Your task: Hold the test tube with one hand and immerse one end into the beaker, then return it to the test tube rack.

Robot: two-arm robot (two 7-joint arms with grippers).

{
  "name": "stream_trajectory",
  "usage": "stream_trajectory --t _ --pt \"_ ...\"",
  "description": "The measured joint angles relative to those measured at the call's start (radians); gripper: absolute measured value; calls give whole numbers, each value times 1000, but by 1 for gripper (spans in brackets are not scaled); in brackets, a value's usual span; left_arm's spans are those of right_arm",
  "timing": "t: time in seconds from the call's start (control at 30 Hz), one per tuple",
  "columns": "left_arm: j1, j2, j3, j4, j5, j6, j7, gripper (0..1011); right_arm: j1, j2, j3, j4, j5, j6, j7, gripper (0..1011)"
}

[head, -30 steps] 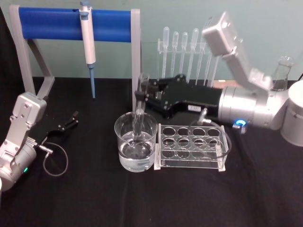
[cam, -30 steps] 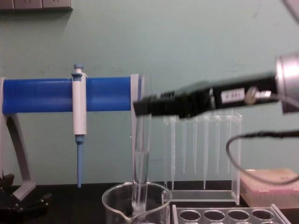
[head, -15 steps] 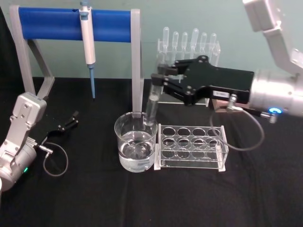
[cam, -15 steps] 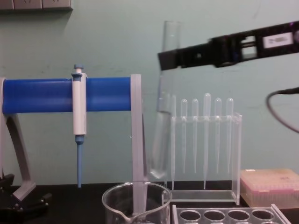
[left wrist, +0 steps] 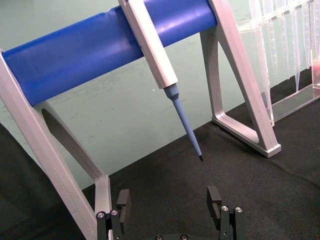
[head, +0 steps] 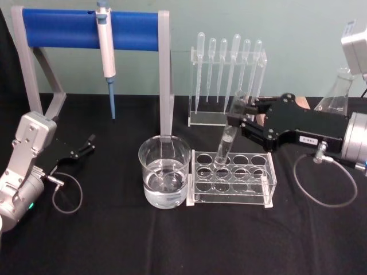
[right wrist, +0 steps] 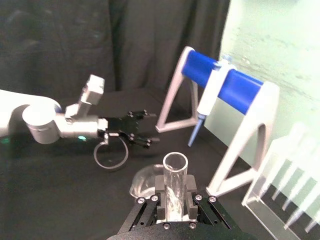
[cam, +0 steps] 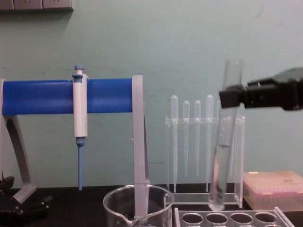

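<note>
The right gripper [head: 239, 121] is carrying the test tube [head: 228, 136] away from the beaker [head: 164, 179] and across to the clear rack [head: 232, 178]. 1 second ago the tube's rounded end was standing inside the beaker; half a second ago it was lifted clear above the rim; now it is hanging tilted over the rack's back row of holes, its lower end just above them in the chest view. In my judgement the dipping is done and the return is under way, with the tube being lined up for a hole.

The gripper's fingers are clamping the tube near its flared rim, closed tight against the glass on both sides, as the right wrist view is showing. The beaker is standing on the black desk [head: 172, 240], touching the rack's left end, with water in it.

The left gripper [head: 85, 146] is lying parked low on the desk at the left, fingers spread apart and holding nothing, beneath the blue stand [head: 86, 30] with its hanging pipette [head: 105, 43].

Which hole the tube is aiming at is hard to tell: the glass is blending with the rack in the head view, and the chest view is cutting off the rack's lower part. The liquid inside the tube is only faintly readable.
</note>
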Motion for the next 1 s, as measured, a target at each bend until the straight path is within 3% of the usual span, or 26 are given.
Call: stream_trajectory --t 0.4,1.0 --pt "0 0 0 0 0 0 0 1000 -15 -26 -8 73 -26 -15 -5 231" --pt "0 0 0 0 0 0 0 1000 -18 -72 -26 120 -77 -32 -3 231"
